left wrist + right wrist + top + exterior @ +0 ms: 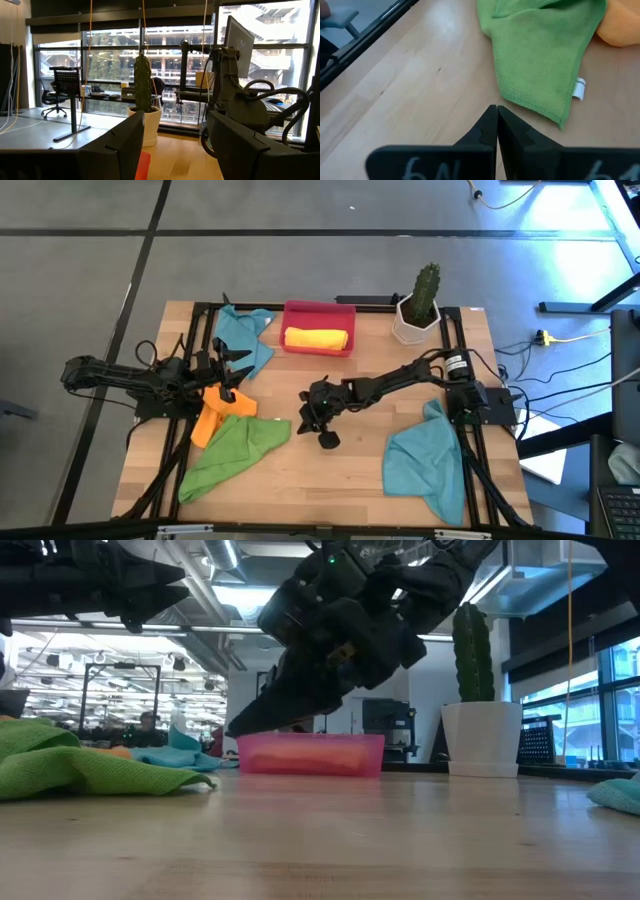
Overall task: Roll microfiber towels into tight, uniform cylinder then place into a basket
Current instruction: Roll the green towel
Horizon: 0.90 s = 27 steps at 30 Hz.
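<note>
A rolled yellow towel (316,338) lies in the red basket (318,311) at the far middle of the table. A green towel (235,450) lies crumpled at the near left, and its upper end lies over an orange towel (210,418). One teal towel (245,335) lies at the far left and another (425,465) at the near right. My right gripper (496,107) is shut and empty at the table's middle (305,418). It points down toward the green towel's edge (540,107), a little short of it. My left gripper (175,145) is open and empty, raised over the orange and teal towels (232,365).
A white pot with a cactus (415,310) stands at the far right, next to the basket. Bare wood (330,480) shows between the green towel and the near-right teal towel. Black frame rails (190,330) run along the table's left and right sides.
</note>
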{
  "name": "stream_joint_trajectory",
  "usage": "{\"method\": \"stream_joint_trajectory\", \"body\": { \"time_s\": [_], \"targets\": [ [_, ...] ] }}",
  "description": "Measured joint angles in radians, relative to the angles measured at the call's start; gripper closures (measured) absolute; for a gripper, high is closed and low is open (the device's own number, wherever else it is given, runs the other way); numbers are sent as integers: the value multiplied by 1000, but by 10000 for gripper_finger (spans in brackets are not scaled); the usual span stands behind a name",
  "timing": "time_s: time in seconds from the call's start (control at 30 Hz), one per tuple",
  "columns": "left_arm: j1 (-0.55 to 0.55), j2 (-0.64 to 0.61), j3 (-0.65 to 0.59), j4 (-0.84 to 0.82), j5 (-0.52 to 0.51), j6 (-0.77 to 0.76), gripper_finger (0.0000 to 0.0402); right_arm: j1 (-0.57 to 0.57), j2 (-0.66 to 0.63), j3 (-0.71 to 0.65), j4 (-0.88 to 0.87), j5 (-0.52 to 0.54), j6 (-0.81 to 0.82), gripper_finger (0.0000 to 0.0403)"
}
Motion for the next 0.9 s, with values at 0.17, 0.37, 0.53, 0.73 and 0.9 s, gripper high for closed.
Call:
{"method": "stream_joint_trajectory", "body": {
  "time_s": [0.17, 0.37, 0.53, 0.73, 0.9],
  "targets": [
    [0, 0, 0, 0, 0, 0, 195, 0, 0, 0, 8, 19, 0, 389],
    [0, 0, 0, 0, 0, 0, 195, 1, 0, 0, 14, 33, 4, 389],
    [0, 0, 0, 0, 0, 0, 195, 2, 0, 0, 13, 34, 6, 389],
    [0, 0, 0, 0, 0, 0, 195, 2, 0, 0, 15, 34, 5, 389],
    [0, 0, 0, 0, 0, 0, 195, 2, 0, 0, 32, 34, 5, 389]
  ]
}}
